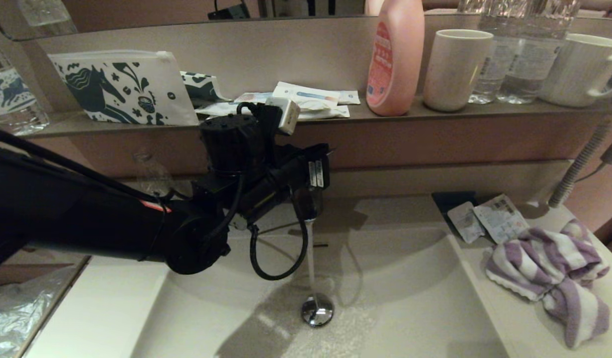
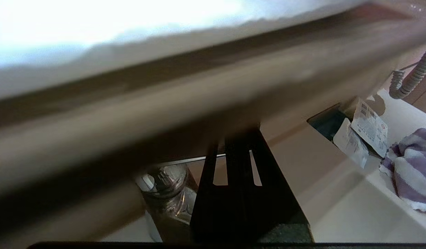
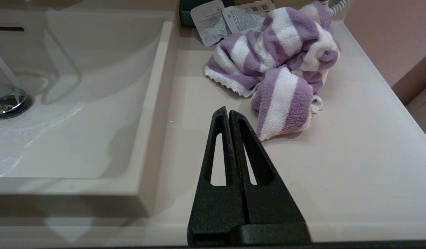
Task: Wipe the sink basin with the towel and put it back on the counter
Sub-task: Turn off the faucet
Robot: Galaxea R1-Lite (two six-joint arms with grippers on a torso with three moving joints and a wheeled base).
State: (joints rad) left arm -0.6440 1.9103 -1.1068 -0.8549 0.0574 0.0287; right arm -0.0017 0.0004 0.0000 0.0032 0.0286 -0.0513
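Pressed together and empty, the right gripper (image 3: 228,111) hovered over the counter (image 3: 337,180) just short of the crumpled towel (image 3: 275,69), so it needed to spread before pinching a raised fold, while the closed left gripper (image 2: 233,138) sat at the running faucet above the sink basin (image 1: 410,278).

The left arm (image 1: 112,223) hides the faucet body and the sink basin's (image 1: 395,278) back-left corner. The left gripper's (image 2: 233,152) fingertips vanish against a blurred dark shelf (image 2: 164,114). Water bottles (image 1: 514,49) are cut off above.
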